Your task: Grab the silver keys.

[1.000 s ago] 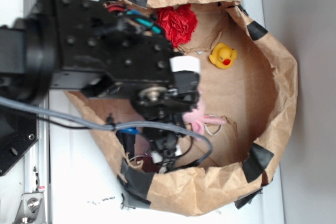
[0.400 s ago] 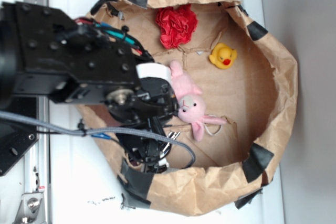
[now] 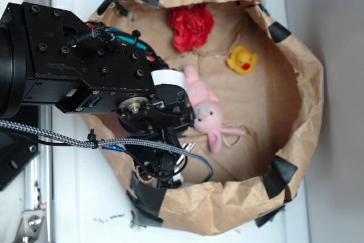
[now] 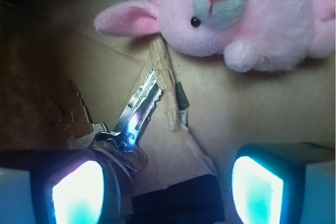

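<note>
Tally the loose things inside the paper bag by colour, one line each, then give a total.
Red: 1, the red crumpled thing
Yellow: 1, the rubber duck
Pink: 1, the plush bunny
Silver: 1, the silver keys
Total: 4

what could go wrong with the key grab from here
1. In the wrist view the silver keys lie off-centre, their heads right by one finger of the tool; closing now may only push them aside instead of trapping them.
2. The keys lie flat on creased, torn brown paper; the fingers could snag the paper and lift it too.
3. The pink bunny lies just past the key tips, so any forward drift could nudge it.
</note>
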Robot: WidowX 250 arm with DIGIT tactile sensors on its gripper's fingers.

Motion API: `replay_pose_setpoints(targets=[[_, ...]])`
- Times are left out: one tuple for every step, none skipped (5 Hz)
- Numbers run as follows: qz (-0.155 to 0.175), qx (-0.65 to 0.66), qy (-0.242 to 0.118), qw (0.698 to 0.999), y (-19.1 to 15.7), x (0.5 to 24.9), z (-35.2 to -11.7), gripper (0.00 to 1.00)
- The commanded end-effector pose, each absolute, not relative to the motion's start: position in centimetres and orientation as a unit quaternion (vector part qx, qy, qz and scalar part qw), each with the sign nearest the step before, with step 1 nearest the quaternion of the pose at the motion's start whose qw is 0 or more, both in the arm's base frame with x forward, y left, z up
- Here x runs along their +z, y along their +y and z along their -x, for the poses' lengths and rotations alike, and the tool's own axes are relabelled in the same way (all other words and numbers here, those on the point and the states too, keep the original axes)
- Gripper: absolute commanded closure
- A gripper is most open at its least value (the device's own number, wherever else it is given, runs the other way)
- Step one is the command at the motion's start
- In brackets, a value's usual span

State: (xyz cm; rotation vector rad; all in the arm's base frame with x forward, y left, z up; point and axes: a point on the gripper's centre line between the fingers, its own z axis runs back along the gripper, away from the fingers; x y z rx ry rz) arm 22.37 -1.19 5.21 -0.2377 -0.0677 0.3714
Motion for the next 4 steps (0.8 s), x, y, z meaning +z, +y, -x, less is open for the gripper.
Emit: replay_pose_setpoints(targets=[[0.12,0.173,-0.045,0.977,-1.1,5.8,-22.5,0.0],[0.122,0.148,-0.056,0.98,-1.9,4.9,-21.7,0.0],[0.121,0.126,-0.06,0.983,-2.9,4.5,-20.6,0.0],[0.127,0.125,-0.072,0.981,-3.5,4.6,-19.7,0.0]])
